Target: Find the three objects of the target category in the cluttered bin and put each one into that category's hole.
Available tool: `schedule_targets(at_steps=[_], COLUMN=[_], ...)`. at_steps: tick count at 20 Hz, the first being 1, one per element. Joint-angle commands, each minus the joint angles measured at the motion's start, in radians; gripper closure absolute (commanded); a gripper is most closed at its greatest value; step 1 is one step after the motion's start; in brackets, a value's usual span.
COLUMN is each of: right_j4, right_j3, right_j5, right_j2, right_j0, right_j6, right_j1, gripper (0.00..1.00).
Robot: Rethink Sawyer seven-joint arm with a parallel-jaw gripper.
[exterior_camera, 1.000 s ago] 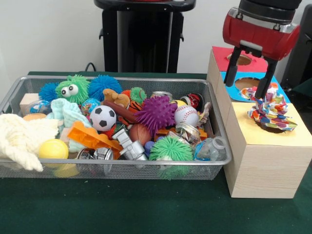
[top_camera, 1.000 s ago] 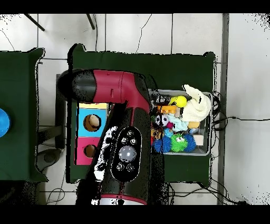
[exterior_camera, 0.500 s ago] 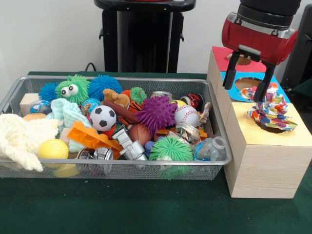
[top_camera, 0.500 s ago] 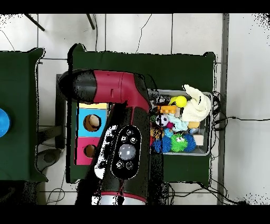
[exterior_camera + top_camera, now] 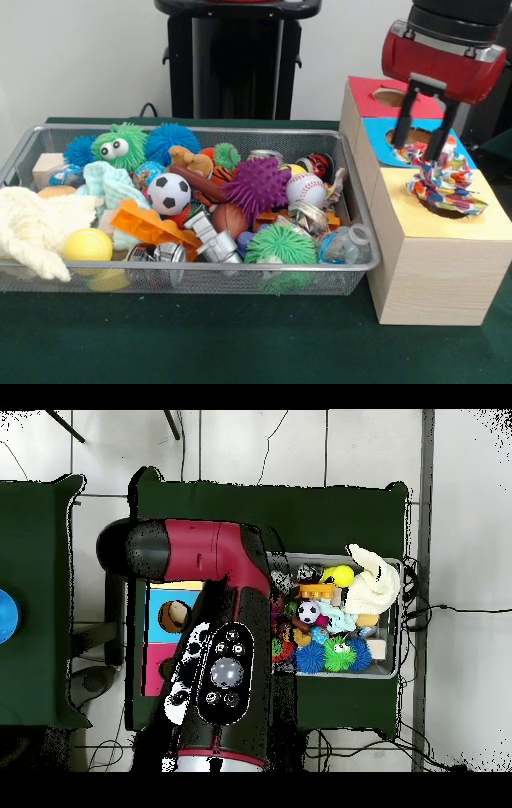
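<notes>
Claw [image 5: 425,132] hangs open and empty over the box [image 5: 436,264], right above a colourful cloth [image 5: 445,184] bunched in the yellow hole.

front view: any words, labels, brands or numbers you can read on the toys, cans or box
None can be read.
Cans in the bin: printed surfaces, too blurred to read.
Box: only coloured panels, no text.
Gripper: no marking visible.
</notes>
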Motion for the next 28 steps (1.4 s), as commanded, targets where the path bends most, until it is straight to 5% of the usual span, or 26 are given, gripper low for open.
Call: schedule_targets(at_steps=[1, 28], right_j4=[-0.068, -0.069], right_j3=[0.034, 0.021], right_j5=[-0.032, -0.032], right_j2=[0.064, 0.049], right_j0=[-0.015, 0.020], right_j6=[-0.020, 0.018], right_j1=[0.025, 0.029], gripper=[1.00, 1.00])
